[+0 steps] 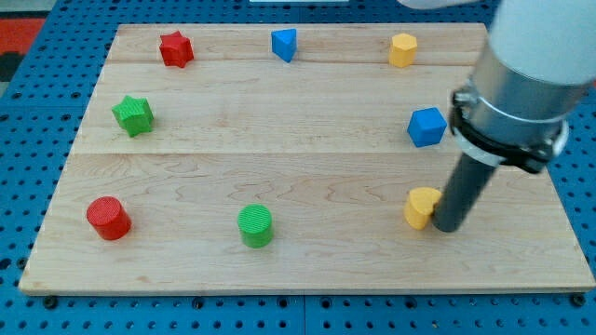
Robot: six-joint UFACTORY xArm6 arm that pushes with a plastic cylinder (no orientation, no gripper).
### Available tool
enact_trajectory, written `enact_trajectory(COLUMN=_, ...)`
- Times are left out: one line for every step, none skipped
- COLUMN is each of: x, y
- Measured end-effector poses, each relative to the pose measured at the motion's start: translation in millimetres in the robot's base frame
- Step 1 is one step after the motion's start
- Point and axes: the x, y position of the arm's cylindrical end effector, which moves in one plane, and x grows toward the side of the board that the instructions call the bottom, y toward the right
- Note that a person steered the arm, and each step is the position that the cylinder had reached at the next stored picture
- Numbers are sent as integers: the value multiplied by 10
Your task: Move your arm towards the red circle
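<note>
Ending in a plain dark rod rather than anything that opens or closes, so no telling of open or shut for this tool; gripping nothing. Resting my tip (448, 226) on the wooden surface (307, 140) toward the view's lower right, pressing against (or at least sitting just beside) the right face of a yellow block (422, 207), shape hard to make out from here. Descending from the view's upper right, leaning slightly so the rod's lower end is sitting a little to the left of the grey cylindrical housing (521, 70) and black collar (503, 140) above it. Passing just to the right of a blue cube (426, 127), just clear of its edge in the view. Sitting at the view's lower left, well apart from my tip across nearly the whole width of the surface: the red circle (109, 218). Counting eight blocks in all: two red (the circle and a red star (175, 48) at the upper left), two green (a green star (133, 114) at the left and a green circle (255, 225) near the bottom middle), two blue (the cube and a blue triangular block (284, 44) at the top), two yellow (the one at my tip and a yellow block at the top right (402, 49)).
</note>
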Motion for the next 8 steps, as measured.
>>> enact_trajectory(x=-239, y=-188)
enact_trajectory(x=-426, y=-213)
enact_trajectory(x=-542, y=-272)
enact_trajectory(x=-330, y=-47)
enact_trajectory(x=-477, y=213)
enact_trajectory(x=-658, y=409)
enact_trajectory(x=-701, y=529)
enact_trajectory(x=-701, y=537)
